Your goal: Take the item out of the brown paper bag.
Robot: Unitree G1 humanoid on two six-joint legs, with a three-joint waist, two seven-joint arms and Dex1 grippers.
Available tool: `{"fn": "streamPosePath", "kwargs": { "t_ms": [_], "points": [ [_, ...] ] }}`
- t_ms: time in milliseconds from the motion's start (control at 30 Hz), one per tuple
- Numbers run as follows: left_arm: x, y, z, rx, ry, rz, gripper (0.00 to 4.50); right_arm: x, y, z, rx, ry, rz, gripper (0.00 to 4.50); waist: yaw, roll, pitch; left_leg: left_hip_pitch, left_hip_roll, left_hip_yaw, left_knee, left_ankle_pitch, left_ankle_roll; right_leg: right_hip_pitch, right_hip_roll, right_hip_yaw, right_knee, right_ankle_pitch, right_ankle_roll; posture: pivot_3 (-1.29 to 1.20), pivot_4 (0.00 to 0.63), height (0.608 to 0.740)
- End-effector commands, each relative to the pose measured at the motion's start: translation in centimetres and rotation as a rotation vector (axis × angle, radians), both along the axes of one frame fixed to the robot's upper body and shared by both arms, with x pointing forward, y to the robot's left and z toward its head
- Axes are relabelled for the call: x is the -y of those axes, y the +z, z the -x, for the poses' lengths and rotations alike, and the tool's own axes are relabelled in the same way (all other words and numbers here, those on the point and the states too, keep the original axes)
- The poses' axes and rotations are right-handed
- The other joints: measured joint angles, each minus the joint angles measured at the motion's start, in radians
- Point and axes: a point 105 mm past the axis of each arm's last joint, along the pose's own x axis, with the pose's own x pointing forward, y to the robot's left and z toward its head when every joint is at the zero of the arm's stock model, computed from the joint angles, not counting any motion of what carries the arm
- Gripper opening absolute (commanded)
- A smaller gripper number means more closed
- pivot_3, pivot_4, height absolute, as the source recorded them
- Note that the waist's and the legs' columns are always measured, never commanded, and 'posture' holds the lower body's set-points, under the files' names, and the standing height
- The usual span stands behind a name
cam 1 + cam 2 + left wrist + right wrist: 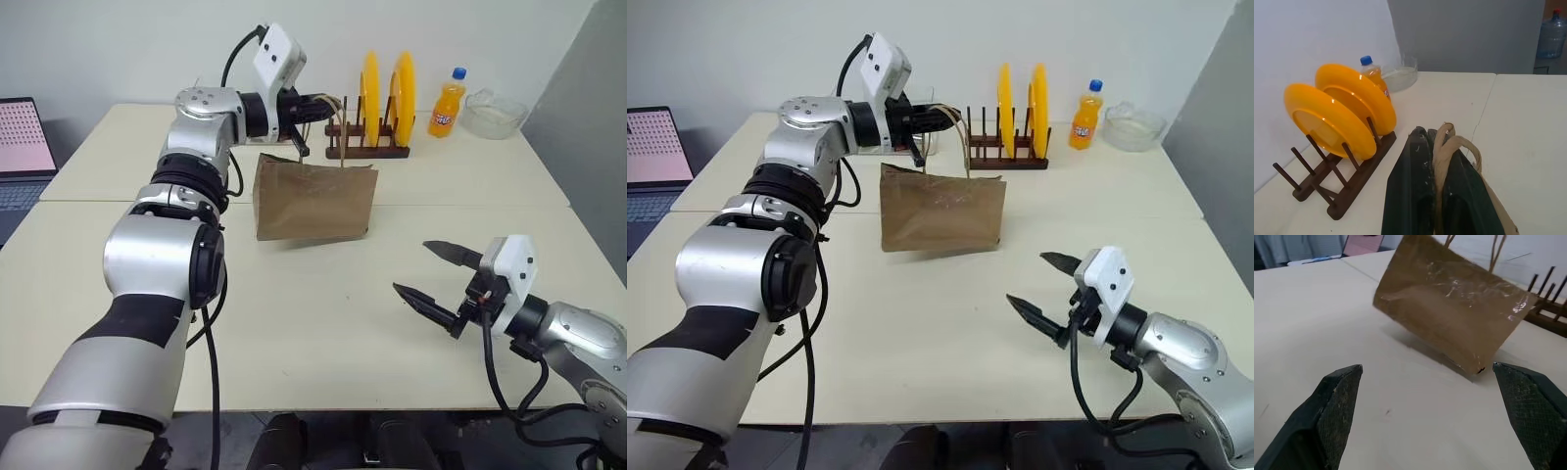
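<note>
While I'm watching the head views, my left gripper (945, 118) is pinching the thin tan handles (963, 137) of the brown paper bag (942, 211), fingers pressed together on the loops. The bag is hanging from them near the middle of the table (921, 333), tilted, with one bottom corner low and the rest looking lifted; whether that corner is touching the table I can't tell. Far behind it I'm seeing a wooden dish rack (1011, 152) holding two yellow plates (1004, 103), and further right an orange soda bottle (1083, 115) and a clear glass bowl (1134, 125). A laptop (654, 147) is sitting at the far left. My right gripper (1050, 294) is hovering near the right edge, jaws spread wide, holding nothing, well apart from the bag.

Left wrist view: both black fingers (1410, 196) are closed flat on the handle loops (1449, 147), the rack and plates just beyond.

Right wrist view: the two fingertips (1334, 406) are standing wide apart, aimed at the bag's side (1449, 313), which is hanging slanted above its shadow.

Step, as I'm judging it: the bag is being held up by the handles and the item isn't out yet; I can't see inside. Next I'm needing to set the bag down upright on the table, then open the left gripper and let go of the handles.
</note>
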Motion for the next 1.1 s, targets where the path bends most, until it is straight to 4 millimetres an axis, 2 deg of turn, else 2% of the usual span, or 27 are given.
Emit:
{"fn": "streamPosePath", "kwargs": {
  "t_ms": [33, 333, 533, 900, 933, 967, 1100],
  "points": [
    [0.7, 2.7, 0.6, 0.085, -0.028, 0.027, 0.02, -0.1, 1.8, 0.5, 0.078, -0.008, -0.025, 4.5, 0.0, 0.0, 0.0, 0.0, 0.0, 0.0, 0.0, 0.0, 0.0, 0.0, 0.0, 0.0, 0.0, 0.0, 0.001, 0.0, 0.15, 0.74],
    [-0.1, 1.5, 0.0, 0.116, 0.028, -0.054, 0.02, -0.8, 3.4, 0.5, 0.118, -0.001, -0.076, 4.5, 0.0, 0.0, 0.0, 0.0, 0.0, 0.0, 0.0, 0.0, 0.0, 0.0, 0.0, 0.0, 0.0, 0.0, 0.0, 0.0, 0.15, 0.74],
    [-1.5, 0.1, -0.8, 0.176, 0.124, -0.159, 0.02, -1.2, 3.6, 0.6, 0.114, 0.007, -0.08, 4.5, 0.0, 0.0, 0.0, 0.0, 0.0, 0.0, 0.0, 0.0, 0.0, 0.0, 0.0, 0.0, 0.0, 0.0, 0.0, 0.0, 0.15, 0.74],
    [-3.1, -1.3, -1.3, 0.169, 0.184, -0.19, 0.02, -1.9, 3.5, 0.6, 0.104, 0.035, -0.078, 4.5, 0.001, 0.0, 0.0, 0.001, 0.0, 0.0, 0.0, 0.0, 0.0, 0.0, 0.0, 0.0, 0.0, 0.0, -0.001, 0.0, 0.15, 0.74],
    [-3.3, -1.5, -1.3, 0.165, 0.183, -0.194, 0.43, -2.0, 3.5, 0.6, 0.103, 0.039, -0.076, 4.5, 0.001, 0.0, 0.0, 0.001, 0.0, 0.0, 0.0, 0.0, 0.0, 0.001, 0.0, 0.0, 0.0, 0.0, -0.001, 0.0, 0.15, 0.74],
    [-3.3, -1.5, -1.3, 0.163, 0.182, -0.196, 0.58, -2.0, 3.4, 0.6, 0.102, 0.042, -0.075, 4.5, 0.001, 0.0, 0.0, 0.001, 0.0, 0.0, 0.0, 0.0, 0.0, 0.001, 0.0, 0.0, 0.0, 0.0, -0.001, 0.0, 0.15, 0.74],
    [-3.8, -2.0, -1.0, 0.141, 0.155, -0.197, 1.82, -2.2, 3.4, 0.5, 0.102, 0.052, -0.074, 4.5, 0.0, 0.0, 0.0, 0.001, 0.0, 0.0, 0.0, 0.0, 0.0, 0.001, 0.0, 0.0, 0.001, 0.0, -0.001, 0.0, 0.15, 0.74]
  ]
}}
